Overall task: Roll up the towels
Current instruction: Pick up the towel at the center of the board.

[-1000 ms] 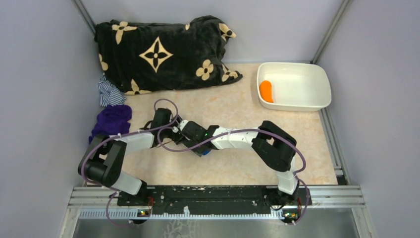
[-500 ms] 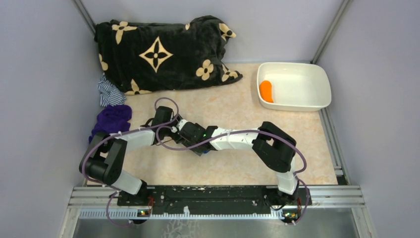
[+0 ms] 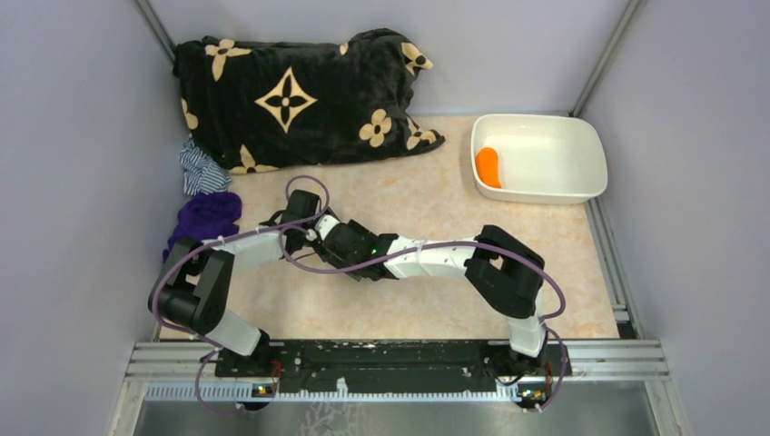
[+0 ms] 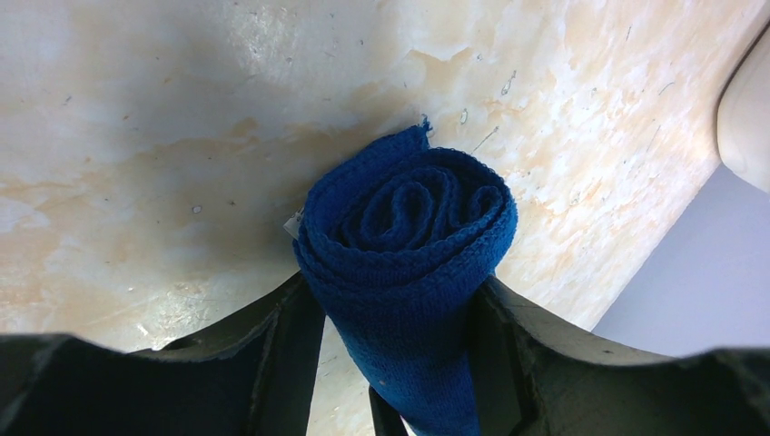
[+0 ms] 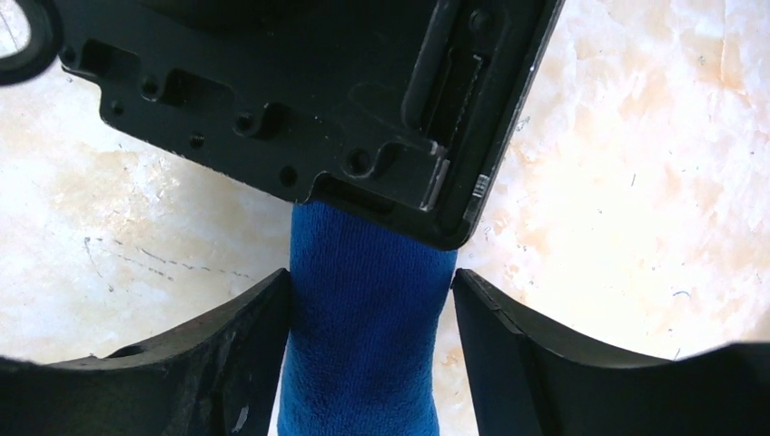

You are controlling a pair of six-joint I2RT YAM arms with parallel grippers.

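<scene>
A blue towel roll [image 4: 404, 236] is held in my left gripper over the marble table. In the left wrist view my left gripper [image 4: 395, 309] is shut on it, its spiral end pointing away from me. In the right wrist view my right gripper [image 5: 372, 300] is closing on the same roll [image 5: 363, 354], with the left gripper's black body [image 5: 300, 100] just beyond. In the top view the left gripper [image 3: 309, 229] and right gripper [image 3: 329, 240] meet at the table's left middle, and the roll is hidden under them.
A black flower-patterned blanket [image 3: 300, 95] lies at the back left. A striped cloth [image 3: 200, 168] and a purple cloth [image 3: 207, 218] lie at the left edge. A white bin [image 3: 554, 150] at the back right holds an orange roll [image 3: 488, 166].
The right gripper has moved up and to the left. The blue towel tip that showed under the right wrist is now hidden.
</scene>
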